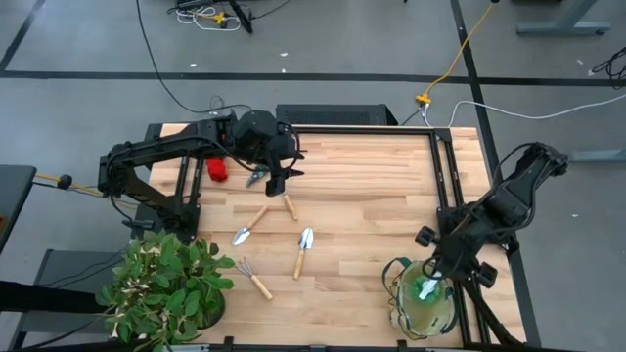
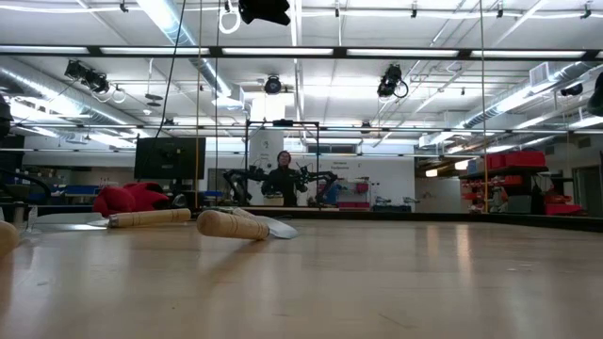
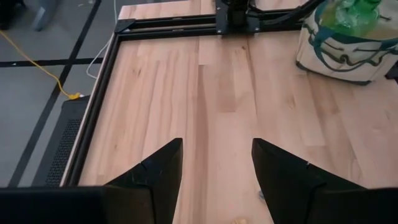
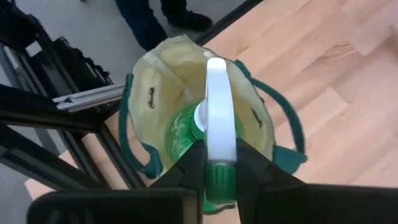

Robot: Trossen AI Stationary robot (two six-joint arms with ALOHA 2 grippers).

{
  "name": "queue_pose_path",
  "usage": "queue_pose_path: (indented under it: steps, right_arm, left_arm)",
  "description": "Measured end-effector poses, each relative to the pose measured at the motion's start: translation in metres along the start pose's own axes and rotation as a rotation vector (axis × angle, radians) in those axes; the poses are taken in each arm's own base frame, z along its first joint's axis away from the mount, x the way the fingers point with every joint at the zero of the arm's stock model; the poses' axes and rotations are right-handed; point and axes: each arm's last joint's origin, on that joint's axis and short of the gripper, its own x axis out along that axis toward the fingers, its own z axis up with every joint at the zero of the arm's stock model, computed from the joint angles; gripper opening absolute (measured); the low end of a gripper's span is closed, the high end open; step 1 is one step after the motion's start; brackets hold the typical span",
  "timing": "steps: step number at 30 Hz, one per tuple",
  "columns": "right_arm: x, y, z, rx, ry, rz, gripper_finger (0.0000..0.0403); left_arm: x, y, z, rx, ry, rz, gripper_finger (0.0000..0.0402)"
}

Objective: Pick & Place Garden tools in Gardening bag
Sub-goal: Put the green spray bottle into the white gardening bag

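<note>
Right gripper [image 4: 219,163] over the bag [image 1: 423,298] at the worktop's [image 1: 372,186] near right corner, fingers clamped on the white-and-green head of a green spray bottle [image 4: 214,134] that hangs in the bag's open mouth. Bag stands upright, beige with green trim.

Left gripper [image 1: 275,178] hovers above the far left part of the worktop, fingers [image 3: 152,180] parted with nothing between them. Just beside it lie dark shears [image 1: 258,177]; red gloves [image 1: 218,172] near the far left edge.

Toward the middle left: two trowels [image 1: 304,250] and a bare wooden handle [image 1: 290,206]. A small rake [image 1: 252,277] lies by the potted plant [image 1: 164,288] at the near left corner.
</note>
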Motion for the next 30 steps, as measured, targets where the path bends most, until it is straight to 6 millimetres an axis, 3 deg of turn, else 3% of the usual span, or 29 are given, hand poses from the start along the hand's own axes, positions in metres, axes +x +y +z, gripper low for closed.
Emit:
queue_pose_path:
  steps: [11, 30]
  right_arm:
    - [-0.016, 0.005, -0.012, -0.054, -0.063, -0.021, 0.0049]
    - [0.001, 0.011, -0.073, -0.134, -0.216, -0.033, 0.0049]
  left_arm:
    - [0.000, 0.000, -0.001, -0.001, 0.008, -0.007, 0.0199]
    - [0.000, 0.000, -0.001, -0.008, 0.007, -0.007, 0.0199]
